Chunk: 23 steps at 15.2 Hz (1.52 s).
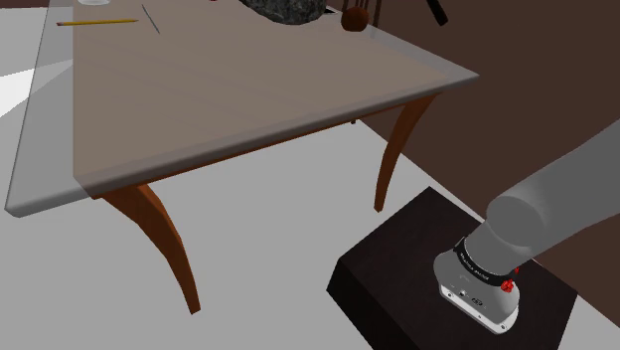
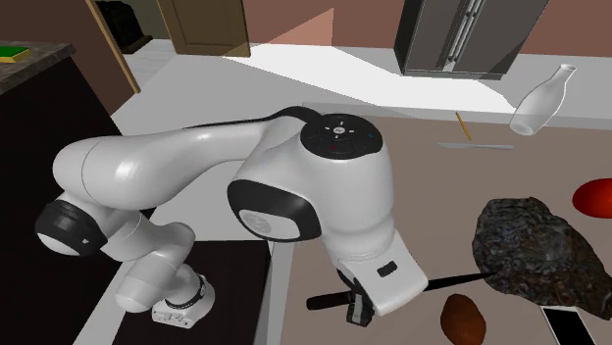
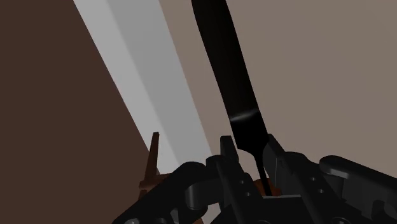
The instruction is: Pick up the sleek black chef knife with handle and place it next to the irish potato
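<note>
one arm (image 2: 177, 162) arched over, pointing down — gripper (image 3: 249, 149) clamped on the black knife (image 3: 219, 57).

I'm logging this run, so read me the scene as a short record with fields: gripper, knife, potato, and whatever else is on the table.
gripper: shut on the knife
knife: black, clasped between the fingers, sticking out past them on both sides in the second exterior view
potato: brown, on the table close to the dark lump
table: pale top, curved brown legs
dark lump: on the table, beyond the potato
other items: pale bottle, pencil, red thing
task: knife not yet released
</note>
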Available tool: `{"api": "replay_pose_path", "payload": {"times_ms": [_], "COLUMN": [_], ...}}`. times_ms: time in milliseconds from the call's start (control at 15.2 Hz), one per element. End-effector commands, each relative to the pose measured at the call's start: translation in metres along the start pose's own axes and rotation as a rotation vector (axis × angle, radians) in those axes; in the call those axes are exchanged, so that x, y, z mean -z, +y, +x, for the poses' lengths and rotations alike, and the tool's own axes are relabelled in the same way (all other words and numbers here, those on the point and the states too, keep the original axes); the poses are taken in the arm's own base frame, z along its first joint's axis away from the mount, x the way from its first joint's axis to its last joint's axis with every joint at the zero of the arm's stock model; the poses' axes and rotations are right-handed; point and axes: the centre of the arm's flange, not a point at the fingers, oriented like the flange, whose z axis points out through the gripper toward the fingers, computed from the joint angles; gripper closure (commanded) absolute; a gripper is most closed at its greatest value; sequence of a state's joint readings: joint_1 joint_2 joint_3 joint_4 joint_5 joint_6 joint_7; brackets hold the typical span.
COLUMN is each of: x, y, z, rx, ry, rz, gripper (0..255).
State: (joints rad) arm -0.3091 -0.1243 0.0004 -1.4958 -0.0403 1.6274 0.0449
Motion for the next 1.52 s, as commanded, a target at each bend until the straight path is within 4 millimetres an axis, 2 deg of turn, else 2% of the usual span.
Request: {"api": "replay_pose_path", "payload": {"times_ms": [0, 1320, 1452], "x": [-0.011, -0.113, -0.113], "y": [0.001, -0.002, -0.002], "z": [-0.002, -0.029, -0.029], "rx": [0.000, 0.000, 0.000], "ry": [0.001, 0.001, 0.001], "rz": [0.000, 0.000, 0.000], "gripper": [255, 255, 255]}}
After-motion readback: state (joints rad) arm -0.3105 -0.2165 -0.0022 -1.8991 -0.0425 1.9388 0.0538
